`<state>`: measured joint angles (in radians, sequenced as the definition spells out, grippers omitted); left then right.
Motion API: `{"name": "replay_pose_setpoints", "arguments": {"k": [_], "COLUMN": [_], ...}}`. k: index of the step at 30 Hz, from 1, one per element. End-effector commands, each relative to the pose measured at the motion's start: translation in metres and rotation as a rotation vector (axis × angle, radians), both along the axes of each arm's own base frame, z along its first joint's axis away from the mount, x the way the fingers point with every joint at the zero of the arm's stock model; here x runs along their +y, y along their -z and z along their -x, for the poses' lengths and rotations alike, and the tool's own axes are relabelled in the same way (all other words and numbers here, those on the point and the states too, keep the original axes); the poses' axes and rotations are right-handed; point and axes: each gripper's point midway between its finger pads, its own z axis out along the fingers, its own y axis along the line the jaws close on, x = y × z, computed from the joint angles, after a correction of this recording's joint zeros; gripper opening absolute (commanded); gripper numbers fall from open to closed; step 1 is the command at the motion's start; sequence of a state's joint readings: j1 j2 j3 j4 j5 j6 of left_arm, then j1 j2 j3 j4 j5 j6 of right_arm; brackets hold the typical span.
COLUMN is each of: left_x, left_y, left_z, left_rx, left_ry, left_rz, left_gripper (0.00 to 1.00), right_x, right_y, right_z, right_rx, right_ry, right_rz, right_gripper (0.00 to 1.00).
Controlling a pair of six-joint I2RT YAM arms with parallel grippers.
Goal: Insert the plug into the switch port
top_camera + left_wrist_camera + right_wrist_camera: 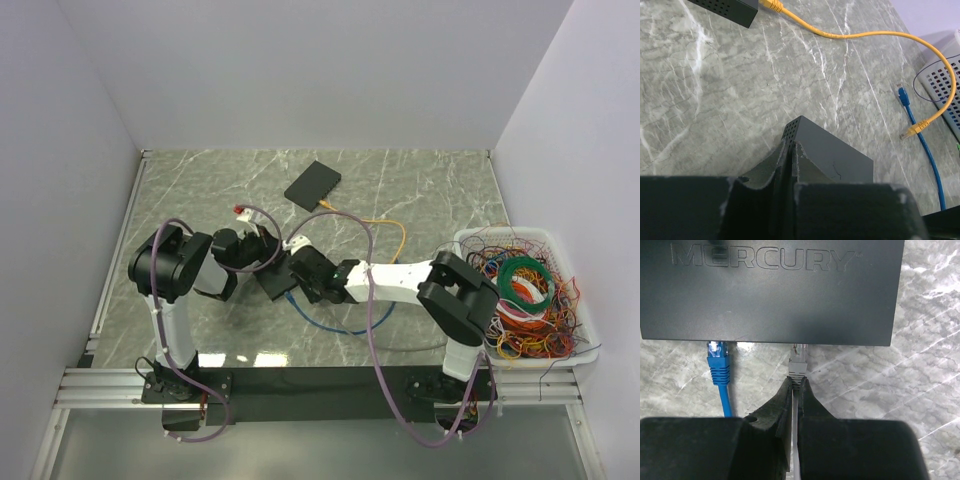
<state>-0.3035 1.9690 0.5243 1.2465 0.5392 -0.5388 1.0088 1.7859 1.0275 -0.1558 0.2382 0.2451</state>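
Grey plug (799, 359) is sitting pinched in the right gripper (795, 386), its clear tip just meeting the front edge of the black switch (770, 295) beside a blue plug (717, 354) already in its port. Lining up is looking done and only the push home is waiting. Left gripper (789, 146), fingers drawn together, is pressing at the switch's corner; the port itself is hiding under that edge, so depth is hard to judge.

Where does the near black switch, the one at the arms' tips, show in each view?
Top external: switch at centre, beside the blue cable.
Left wrist: lower centre, behind the left gripper.
Right wrist: across the top, above the grey plug.
Shared landmark: the blue cable.
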Motion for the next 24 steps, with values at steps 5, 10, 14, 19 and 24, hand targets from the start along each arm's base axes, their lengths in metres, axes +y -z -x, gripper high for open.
{"name": "replay_pose_setpoints", "arguments": {"k": [5, 10, 14, 19, 24], "left_x": [-0.029, -0.030, -0.033, -0.036, -0.036], "left_y": [0.017, 0.016, 0.016, 0.020, 0.027], "left_z": [0.053, 0.055, 0.058, 0.061, 0.065], "left_rx": [0.115, 0.111, 0.111, 0.136, 0.185], "left_ry": [0.245, 0.263, 0.293, 0.331, 0.328], "left_rz": [0.029, 0.033, 0.041, 0.053, 0.059], "left_gripper": [0.14, 0.17, 0.17, 0.20, 0.18], "right_x": [0.044, 0.043, 0.042, 0.051, 0.053], "right_y": [-0.056, -0.061, -0.065, -0.070, -0.074], "right_z": [-0.057, -0.064, -0.075, -0.089, -0.104], "right_rx": [-0.166, -0.173, -0.175, -0.175, -0.187], "right_ry": [0.068, 0.082, 0.114, 0.146, 0.201], "right_rz": [-0.198, -0.195, -0.199, -0.227, -0.245], "right_gripper": [0.00, 0.00, 0.00, 0.00, 0.00]}}
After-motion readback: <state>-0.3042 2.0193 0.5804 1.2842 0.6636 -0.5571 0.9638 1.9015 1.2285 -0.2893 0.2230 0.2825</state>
